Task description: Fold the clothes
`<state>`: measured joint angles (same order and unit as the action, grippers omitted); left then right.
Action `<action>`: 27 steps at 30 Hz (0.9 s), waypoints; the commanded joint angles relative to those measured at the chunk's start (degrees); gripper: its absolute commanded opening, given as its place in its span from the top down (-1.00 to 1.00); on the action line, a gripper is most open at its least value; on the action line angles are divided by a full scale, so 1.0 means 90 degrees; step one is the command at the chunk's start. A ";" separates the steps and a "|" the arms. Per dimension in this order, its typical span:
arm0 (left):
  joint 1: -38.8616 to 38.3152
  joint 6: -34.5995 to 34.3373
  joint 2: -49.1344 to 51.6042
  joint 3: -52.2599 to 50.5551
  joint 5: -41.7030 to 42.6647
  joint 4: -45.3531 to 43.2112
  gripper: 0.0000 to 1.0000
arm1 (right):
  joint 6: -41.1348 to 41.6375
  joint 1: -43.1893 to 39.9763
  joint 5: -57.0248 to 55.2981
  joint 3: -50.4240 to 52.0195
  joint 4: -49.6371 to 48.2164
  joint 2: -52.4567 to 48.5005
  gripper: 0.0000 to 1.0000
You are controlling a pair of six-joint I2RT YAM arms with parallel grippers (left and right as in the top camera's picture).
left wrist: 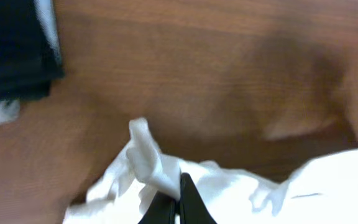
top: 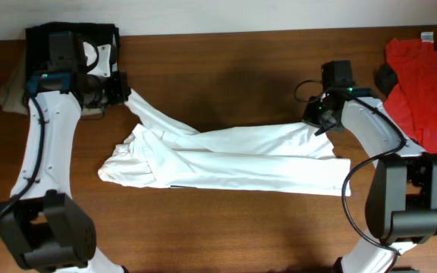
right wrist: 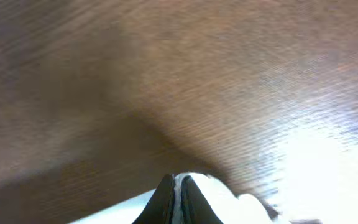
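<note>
Between left claw (top: 124,91), right claw (top: 315,125): white garment (top: 237,161)

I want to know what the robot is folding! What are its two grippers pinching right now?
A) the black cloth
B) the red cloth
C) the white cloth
C: the left gripper and the right gripper are each shut on an end of the white cloth, which stretches across the table between them.

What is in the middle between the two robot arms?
The white garment stretches across the table from left end effector to right end effector, seen overhead.
</note>
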<state>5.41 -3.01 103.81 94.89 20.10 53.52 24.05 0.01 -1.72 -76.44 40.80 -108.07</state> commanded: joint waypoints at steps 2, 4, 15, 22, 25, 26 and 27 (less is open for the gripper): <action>0.0000 -0.0435 -0.0036 0.0075 -0.0600 0.0610 0.99 | 0.0070 -0.0323 -0.0175 -0.0272 0.0369 0.0041 0.85; 0.0000 -0.0648 -0.0036 0.0075 -0.0821 0.0860 0.99 | 0.0070 -0.0481 -0.0148 -0.0272 0.0505 0.0041 0.74; -0.0019 -0.0738 0.0034 -0.0049 -0.1001 0.0967 1.00 | 0.0066 -0.0797 0.0527 -0.0270 0.0639 0.0039 0.34; -0.0019 -0.0760 0.0036 -0.0189 -0.1001 0.0843 0.99 | -0.0515 -0.0789 0.1047 -0.0233 0.1467 0.0012 -0.11; -0.0019 -0.0758 0.0036 -0.0189 -0.0998 0.0826 0.99 | -0.0568 -0.0789 0.1093 -0.0100 0.1285 -0.0134 -0.09; -0.0019 -0.0760 0.0036 -0.0189 -0.0998 0.0826 0.99 | -0.0651 -0.0789 0.1180 -0.0029 0.1124 -0.0189 -0.06; -0.0019 -0.0760 0.0036 -0.0189 -0.0998 0.0826 0.99 | -0.0648 -0.0789 0.1268 0.0051 0.0979 -0.0236 -0.03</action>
<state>5.41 -9.30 103.81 93.84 11.68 61.17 19.84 -7.31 7.38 -77.49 51.68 -108.14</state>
